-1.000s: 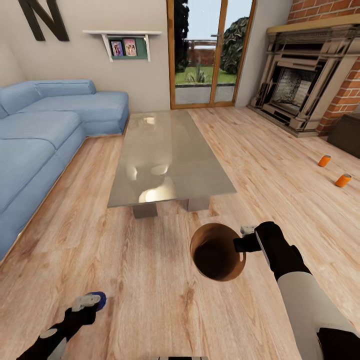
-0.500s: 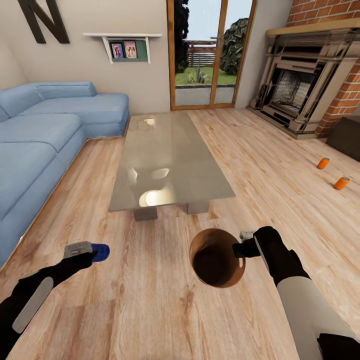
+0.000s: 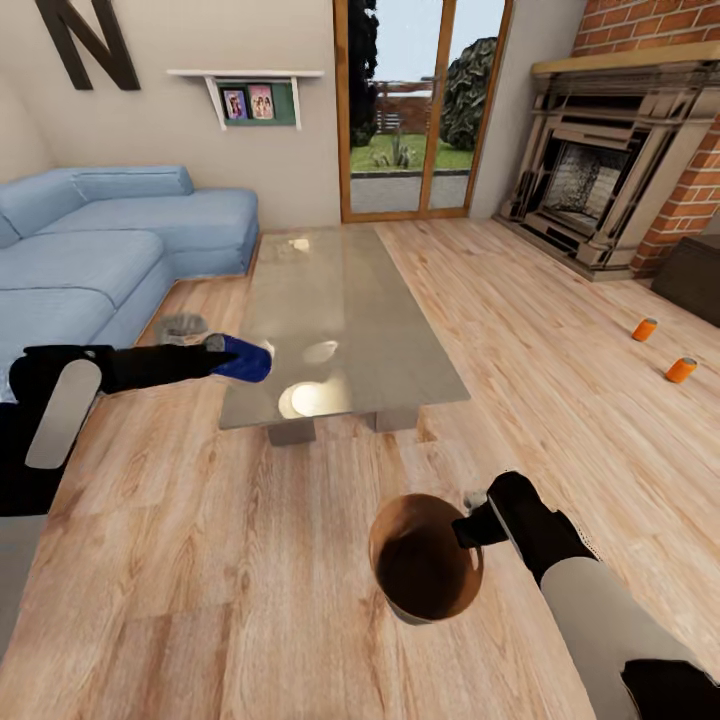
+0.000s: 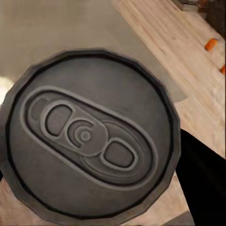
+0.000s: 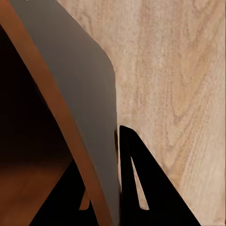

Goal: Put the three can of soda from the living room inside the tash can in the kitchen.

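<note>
While the dark blue can (image 3: 243, 359) lies on its side in my left gripper (image 3: 222, 352), clenched round its body, it hangs over the near left corner of the low table (image 3: 340, 300), well above the floor. Its grey top (image 4: 89, 136) faces my left wrist camera squarely, pull-tab plain to read, which tells me the can points back along my fingers.

Item two: the trash can (image 3: 425, 557), coppery-brown inside and pale grey outside, held off the floor with its mouth tipped up toward my head. My right gripper (image 3: 470, 515) is clamped on its rim at the side nearest my right arm; in the right wrist view one dark finger (image 5: 141, 188) lies outside the grey wall (image 5: 89, 117) and the other appears tucked inside. I judge I carry it here so the cans need not travel singly to the kitchen.

Items three and four: two orange cans, one (image 3: 645, 329) nearer the brick fireplace (image 3: 610, 170), the other (image 3: 682, 369) just beside it, both on the plank floor well apart from me.

Surroundings: blue sofa (image 3: 100, 260) to my left, glass door (image 3: 420, 110) ahead.

Likely next: bring the blue can across and over the bin's mouth, then let go.
</note>
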